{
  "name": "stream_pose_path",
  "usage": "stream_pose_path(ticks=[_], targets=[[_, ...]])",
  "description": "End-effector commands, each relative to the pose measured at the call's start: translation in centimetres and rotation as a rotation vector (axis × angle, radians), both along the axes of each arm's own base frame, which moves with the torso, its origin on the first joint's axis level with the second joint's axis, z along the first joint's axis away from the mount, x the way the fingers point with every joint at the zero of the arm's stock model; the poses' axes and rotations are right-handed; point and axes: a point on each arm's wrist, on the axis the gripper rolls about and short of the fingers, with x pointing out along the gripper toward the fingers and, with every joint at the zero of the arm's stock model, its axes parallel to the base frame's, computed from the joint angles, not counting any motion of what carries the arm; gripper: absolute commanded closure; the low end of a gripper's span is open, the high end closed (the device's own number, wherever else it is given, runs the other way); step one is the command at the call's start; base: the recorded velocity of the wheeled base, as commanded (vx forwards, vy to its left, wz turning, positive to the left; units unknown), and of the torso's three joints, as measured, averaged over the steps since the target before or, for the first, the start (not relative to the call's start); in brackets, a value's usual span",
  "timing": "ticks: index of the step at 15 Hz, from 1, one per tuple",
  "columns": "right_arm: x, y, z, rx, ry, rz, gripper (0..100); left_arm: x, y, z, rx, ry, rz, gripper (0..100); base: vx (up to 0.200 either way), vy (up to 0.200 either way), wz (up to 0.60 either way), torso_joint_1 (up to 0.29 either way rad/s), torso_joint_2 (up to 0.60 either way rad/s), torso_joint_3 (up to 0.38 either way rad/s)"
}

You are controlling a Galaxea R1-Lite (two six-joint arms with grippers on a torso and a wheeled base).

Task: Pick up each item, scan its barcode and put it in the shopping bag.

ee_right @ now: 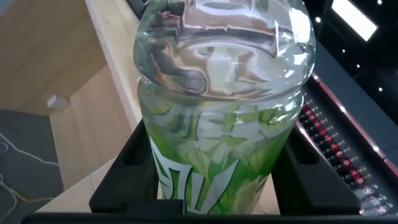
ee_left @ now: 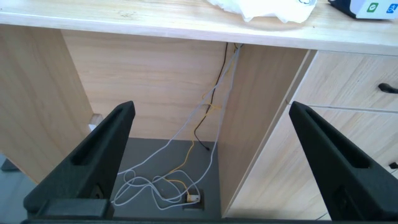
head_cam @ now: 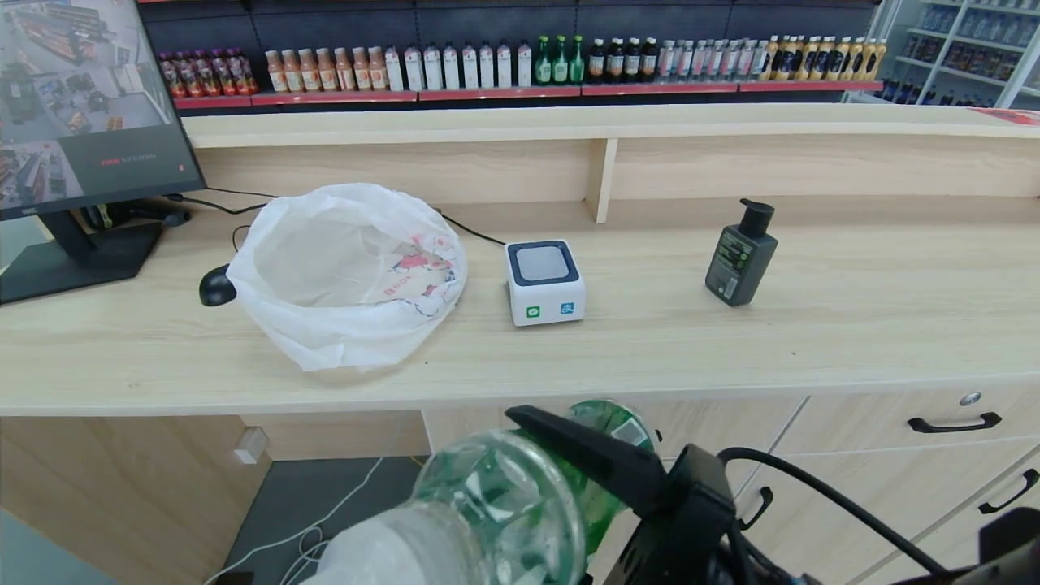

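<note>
The left hand (ee_left: 212, 111) hung in front of and slightly above the light wooden tabletop (ee_left: 143, 18), its two black fingers (ee_left: 93, 158) spread wide apart; between them lay an open bay under the tabletop, where thin cables (ee_left: 217, 87) dropped down and coiled loosely on the dark floor (ee_left: 149, 158), ending at a small plug (ee_left: 194, 198); on the tabletop, an edge of the white shopping bag (ee_left: 261, 9) sat near a corner of the white scanner (ee_left: 373, 7); beside the bay stood a drawer (ee_left: 348, 78) with a black handle (ee_left: 388, 89).
</note>
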Motion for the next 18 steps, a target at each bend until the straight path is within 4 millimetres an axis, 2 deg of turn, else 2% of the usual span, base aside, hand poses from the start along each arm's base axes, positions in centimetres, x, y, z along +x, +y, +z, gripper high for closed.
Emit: stream_pose_path(ticks=[1,6,9,18], targets=[[0.1,1.3,-1.4,-0.064,-0.019,0.004,100,0.0,0.0,0.0,0.000,0.000,0.001,0,0.000,0.000,0.00,0.000,0.00,0.000],[-0.2,0.8,0.3,-0.041,-0.109,0.012,100,0.0,0.0,0.0,0.000,0.000,0.001,0,0.000,0.000,0.00,0.000,0.00,0.000],[-0.6,1.0,0.4,-0.092,-0.221,0.043,100,0.0,0.0,0.0,0.000,0.000,0.001,0,0.000,0.000,0.00,0.000,0.00,0.000],[-0.6,0.8,0.8,-0.162,-0.380,-0.023,100,0.0,0.0,0.0,0.000,0.000,0.001,0,0.000,0.000,0.00,0.000,0.00,0.000]])
